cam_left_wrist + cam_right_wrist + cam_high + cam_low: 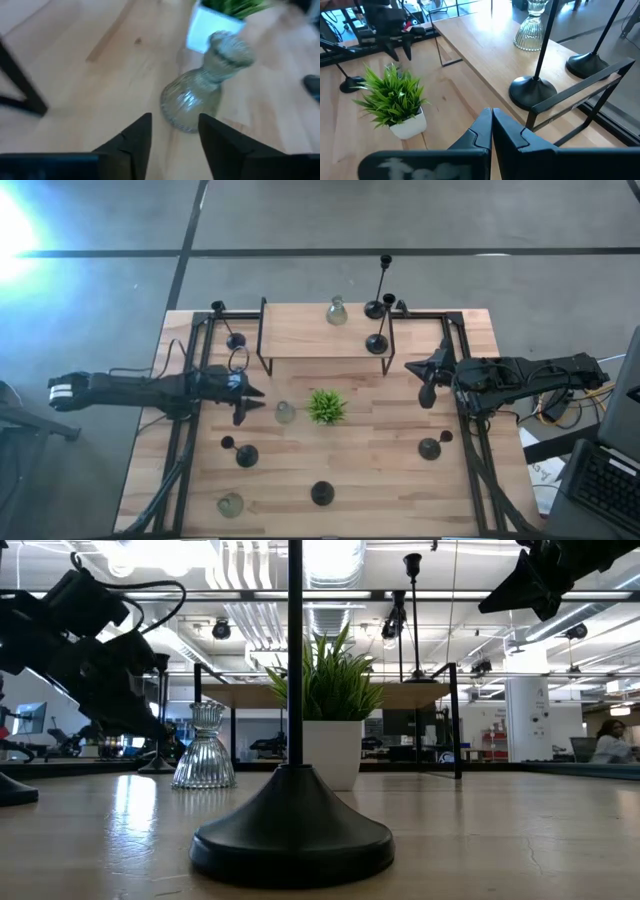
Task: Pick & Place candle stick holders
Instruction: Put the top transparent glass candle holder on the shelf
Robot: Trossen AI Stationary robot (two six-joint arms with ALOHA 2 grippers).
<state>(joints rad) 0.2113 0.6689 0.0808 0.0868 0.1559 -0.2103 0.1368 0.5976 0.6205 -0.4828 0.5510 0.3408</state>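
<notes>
Left claw [174, 142] is hovering with fingers apart just short of a glass holder [200, 90] standing on the counter [380, 470] beside the plant [326, 406]. Right claw [491, 131], fingers together and empty, is hanging near the shelf [485, 50], which is carrying another glass holder [530, 27] and two black holders [534, 90].

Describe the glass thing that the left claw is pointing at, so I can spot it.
Find the green plant at the table's middle. Just left of it, before the open left gripper, stands the glass candle holder: clear, ribbed and bulbous, unlike the black metal ones.
</notes>
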